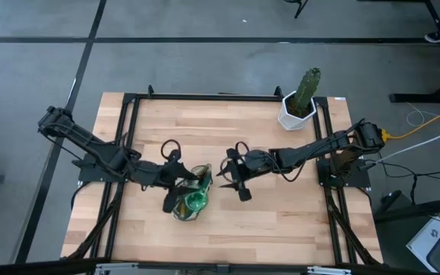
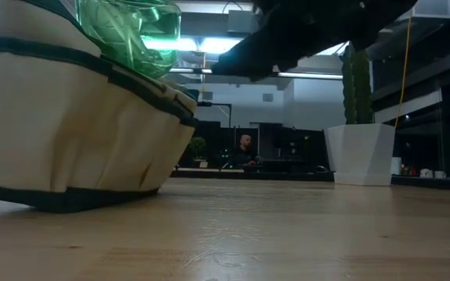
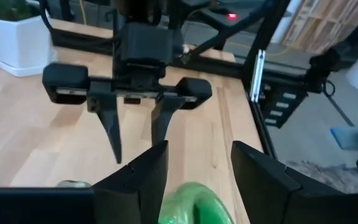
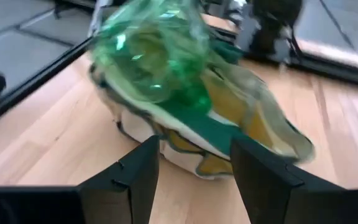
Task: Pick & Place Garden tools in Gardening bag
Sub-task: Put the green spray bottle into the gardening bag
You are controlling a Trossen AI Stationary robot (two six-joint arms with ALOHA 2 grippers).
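Observation:
The cream gardening bag [image 1: 182, 208] with dark green trim stands on the table near its middle, upright on its base [image 2: 69, 133]. A translucent green spray bottle [image 1: 198, 200] sticks out of its mouth [image 2: 127, 31] [image 4: 154, 68]. My left gripper [image 1: 192, 183] hangs open just above the bottle; in its wrist view the bottle's green top [image 3: 191, 205] shows below the gap between its fingers [image 3: 196, 158]. My right gripper [image 1: 224, 177] is open, a short way to the bag's right, facing the bag [image 4: 229, 134] and my left gripper.
A cactus in a white faceted pot [image 1: 298, 107] stands at the table's far right [image 2: 358, 152]. Bare wood lies in front of the bag and to its right. Dark frame rails [image 1: 334, 191] run along both table sides.

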